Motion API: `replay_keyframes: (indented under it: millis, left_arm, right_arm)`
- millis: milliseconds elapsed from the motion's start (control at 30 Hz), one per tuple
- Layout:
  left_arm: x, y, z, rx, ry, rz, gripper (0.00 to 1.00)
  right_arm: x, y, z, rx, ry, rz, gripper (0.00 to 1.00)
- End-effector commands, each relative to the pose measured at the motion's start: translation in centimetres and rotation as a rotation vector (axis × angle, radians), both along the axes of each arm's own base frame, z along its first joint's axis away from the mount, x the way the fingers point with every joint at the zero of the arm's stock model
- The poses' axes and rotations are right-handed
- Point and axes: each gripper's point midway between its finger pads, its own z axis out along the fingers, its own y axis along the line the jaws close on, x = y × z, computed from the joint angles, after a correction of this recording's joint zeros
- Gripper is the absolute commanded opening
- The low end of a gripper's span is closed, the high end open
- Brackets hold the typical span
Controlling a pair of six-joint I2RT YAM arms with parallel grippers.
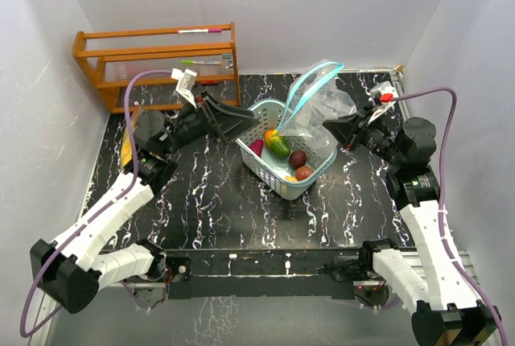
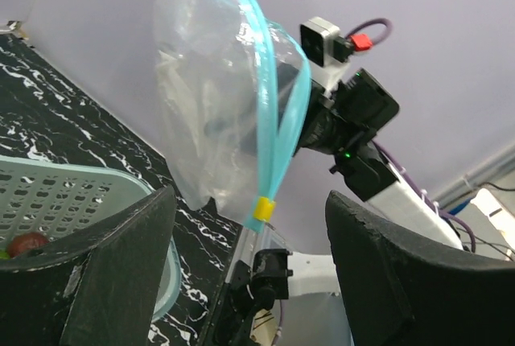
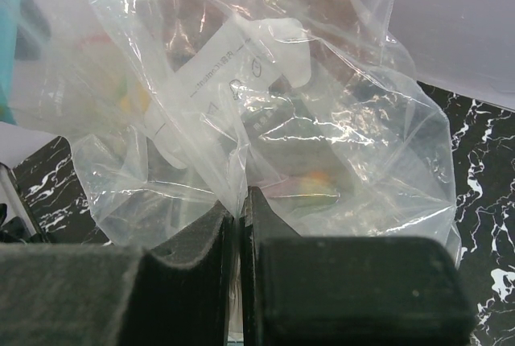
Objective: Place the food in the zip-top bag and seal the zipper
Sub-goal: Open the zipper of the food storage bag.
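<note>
Jaws of your right pincer (image 3: 239,217) are clenched tight on a fold of the clear zip-top bag (image 3: 273,113), with the plastic pinched between them. That grip holds the bag up over the far right side of the pale teal basket (image 1: 264,173). Its teal zipper track (image 2: 271,96) stands apart in a long loop, with a yellow slider (image 2: 263,208) at the lower end. Through the film in the right wrist view you get blurred yellow and orange patches; you cannot tell whether they lie inside the bag or behind it.

Your left pincer (image 1: 240,126) is released, jaws wide with nothing between them. It hovers just beside the basket's left rim and is aimed toward the bag.

Food lies in the basket: a green-and-orange mango (image 1: 278,146), an orange round fruit (image 1: 270,133) touching it, two dark red round fruits (image 1: 298,158) nearer you, a purplish piece (image 1: 257,147) by the left wall and a bit of yellow (image 1: 290,178) at the near corner.

The basket stands on the black marbled worktop (image 1: 209,201), and a wooden rack (image 1: 157,60) sits at the far left corner.
</note>
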Motion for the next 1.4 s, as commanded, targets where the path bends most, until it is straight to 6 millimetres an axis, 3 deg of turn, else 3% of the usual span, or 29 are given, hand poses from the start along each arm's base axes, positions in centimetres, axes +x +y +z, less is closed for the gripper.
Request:
replay_keyframes:
  millis: [0, 167, 267, 700, 867, 1133, 1367]
  left_arm:
    - [1.5, -0.8, 2.8, -0.044, -0.047, 0.034, 0.72]
    - [2.3, -4.4, 2.9, -0.021, -0.051, -0.026, 0.72]
    - [2.9, -5.5, 3.5, -0.011, -0.075, -0.016, 0.72]
    - [3.3, -7.8, 4.1, 0.051, -0.132, 0.006, 0.70]
    - [3.7, -9.7, 2.4, 0.108, -0.119, 0.001, 0.61]
    - [4.2, -9.9, 1.0, 0.143, -0.115, 0.037, 0.58]
    - [2.8, -9.2, 2.7, 0.096, -0.150, 0.009, 0.70]
  right_arm:
    - [0.3, -0.1, 1.2, 0.010, -0.058, -0.008, 0.08]
    - [0.4, 0.2, 0.9, -0.008, -0.049, 0.011, 0.08]
    - [0.3, 0.2, 0.8, -0.019, -0.051, 0.011, 0.08]
    - [0.3, 0.2, 0.5, -0.031, -0.039, 0.016, 0.08]
    - [0.3, 0.3, 0.4, -0.034, -0.035, 0.024, 0.07]
    - [-0.5, 0.3, 0.3, -0.039, -0.043, 0.033, 0.08]
    - [-0.7, 0.3, 0.0, -0.046, -0.037, 0.034, 0.08]
